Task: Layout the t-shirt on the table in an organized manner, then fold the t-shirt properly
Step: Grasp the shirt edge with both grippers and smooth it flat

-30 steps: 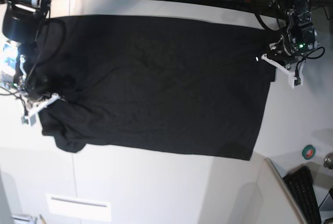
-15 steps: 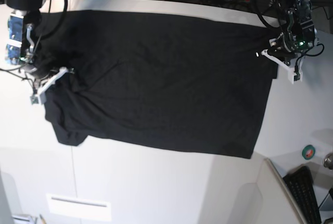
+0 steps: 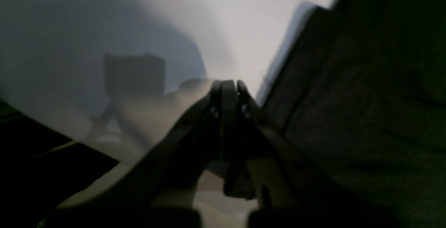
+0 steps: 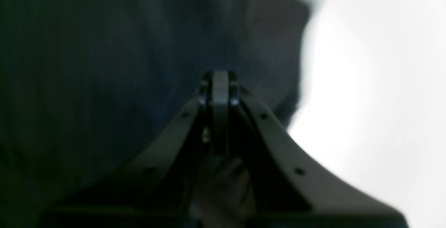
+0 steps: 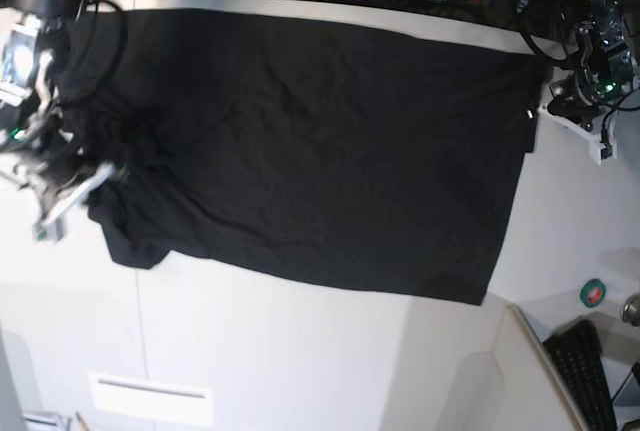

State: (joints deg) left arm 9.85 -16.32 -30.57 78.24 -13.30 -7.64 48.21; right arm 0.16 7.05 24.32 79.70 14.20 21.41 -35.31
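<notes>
- While both arms sit at opposite ends of it, the large black soft cotton t-shirt [image 5: 310,151] lies spread over the off-white smooth table [image 5: 280,361], covering most of the upper half of the base view; only plain black cloth shows, with no print visible
- its far edge runs near the table's back edge, and its near edge slants across the pale top; the end toward the base view's left is rumpled, with a bunched corner low on that side
- the left gripper [image 5: 585,131], white-fingered, is at the shirt's end on the base view's right; in the left wrist view its fingers [image 3: 228,95] are pressed together, with the black cloth's edge just beside them over pale table; whether any cloth is pinched I cannot tell
- the right gripper [image 5: 65,201] is at the rumpled end, blurred in the base view; in the right wrist view its fingers [image 4: 220,88] are pressed together over dark fabric, the table bright to one side; a hold on the cloth cannot be told
- a small green roll of tape [image 5: 594,292] and a black keyboard [image 5: 590,371] lie near the lower right corner, well apart from the shirt
</notes>
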